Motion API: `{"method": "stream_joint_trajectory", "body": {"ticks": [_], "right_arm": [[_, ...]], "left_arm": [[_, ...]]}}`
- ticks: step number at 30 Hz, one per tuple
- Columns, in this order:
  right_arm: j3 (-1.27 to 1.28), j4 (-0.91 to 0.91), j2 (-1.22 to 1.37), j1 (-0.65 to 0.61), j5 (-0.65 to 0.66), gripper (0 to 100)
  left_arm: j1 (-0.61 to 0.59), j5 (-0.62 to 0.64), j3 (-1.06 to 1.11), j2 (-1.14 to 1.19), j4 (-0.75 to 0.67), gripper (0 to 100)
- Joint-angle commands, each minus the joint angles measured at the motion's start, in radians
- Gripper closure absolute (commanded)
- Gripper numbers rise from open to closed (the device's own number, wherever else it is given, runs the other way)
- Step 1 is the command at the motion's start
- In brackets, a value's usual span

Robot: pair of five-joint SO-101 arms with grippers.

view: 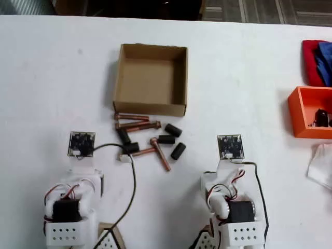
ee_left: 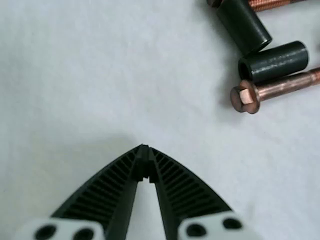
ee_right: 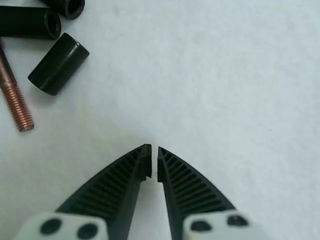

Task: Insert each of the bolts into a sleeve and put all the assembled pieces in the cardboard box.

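Note:
The open cardboard box (view: 150,78) stands at the back of the white table with nothing in it. Just in front of it lie several copper bolts (view: 137,125) and several black sleeves (view: 178,151), loose and mixed together. My left gripper (ee_left: 144,150) is shut and holds nothing, low over bare table. Two sleeves (ee_left: 274,61) and a bolt (ee_left: 277,86) lie ahead of it and to one side. My right gripper (ee_right: 151,150) is shut too, with only a sliver between the tips. A sleeve (ee_right: 59,63) and a bolt's threaded end (ee_right: 15,97) lie off to its side.
The left arm (view: 70,207) and right arm (view: 231,210) sit at the front edge. A black cable (view: 132,181) loops from the left arm toward the pile. An orange bin (view: 311,111), a red and blue cloth (view: 317,61) and a white wad (view: 321,163) are at the far right.

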Motion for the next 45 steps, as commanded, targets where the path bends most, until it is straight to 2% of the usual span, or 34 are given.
{"method": "stream_joint_trajectory", "body": {"ticks": [1,19,25,28,33,36,38,42,43,45], "right_arm": [[0.002,0.005,0.005,-0.008,-0.006,97.8],[0.002,0.005,0.005,-0.01,-0.006,97.8],[0.003,-0.002,0.005,-0.054,-0.009,97.8],[0.008,-0.107,0.005,-0.107,-0.009,97.8],[-0.038,-0.367,-0.015,-0.124,-0.009,97.8],[-0.048,-0.406,-0.05,-0.142,-0.006,97.8],[-0.025,-0.41,-0.071,-0.142,0.063,97.8],[0.006,-0.383,-0.071,-0.085,0.342,97.8],[0.005,-0.386,-0.071,-0.077,0.376,97.8],[-0.041,-0.375,-0.067,-0.081,0.359,97.8]], "left_arm": [[0.008,0.003,0.021,-0.015,-0.018,97],[0.008,0.003,0.021,-0.015,-0.018,97],[0.008,0.003,0.021,-0.015,-0.018,97],[0.008,0.003,0.021,-0.015,-0.018,97],[0.008,0.003,0.021,-0.015,-0.018,97],[0.008,0.003,0.021,-0.015,-0.018,97],[0.008,0.003,0.021,-0.015,-0.018,97],[0.008,0.003,0.021,-0.015,-0.018,97],[0.008,0.003,0.021,-0.015,-0.018,97],[0.008,0.003,0.021,-0.015,-0.018,97]]}}
